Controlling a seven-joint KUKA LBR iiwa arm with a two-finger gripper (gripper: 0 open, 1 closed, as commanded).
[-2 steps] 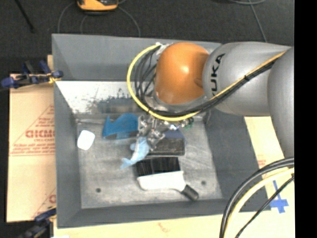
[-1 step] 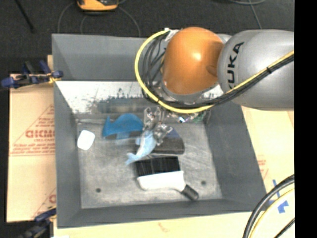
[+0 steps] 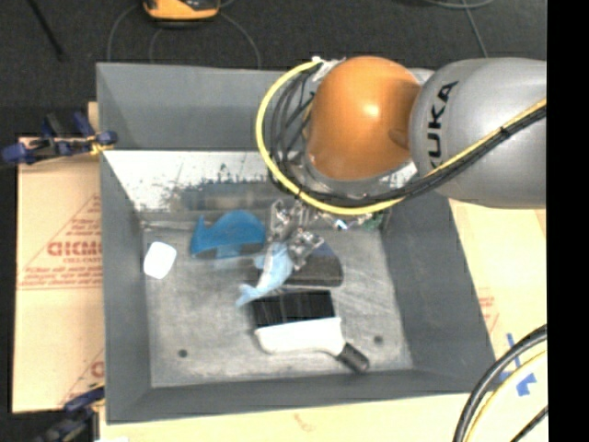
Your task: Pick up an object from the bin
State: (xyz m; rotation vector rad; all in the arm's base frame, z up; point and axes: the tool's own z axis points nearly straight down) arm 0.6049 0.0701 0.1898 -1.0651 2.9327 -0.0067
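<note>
- Mid-bin, a bit right of centre: end effector hangs under the orange cover, pointing down at the floor
- Its tips are pinched on the upper end of a pale-blue piece, a thin, crooked scrap slanting down-left
- Lower end of that piece overlaps the top-left corner of a brush w/ black bristles & white back, lying near the front wall
- Dark slab just right of the piece, just behind the brush
- Blue lump left of the end effector, apart from it
- White block alone by the left wall of the bin
</note>
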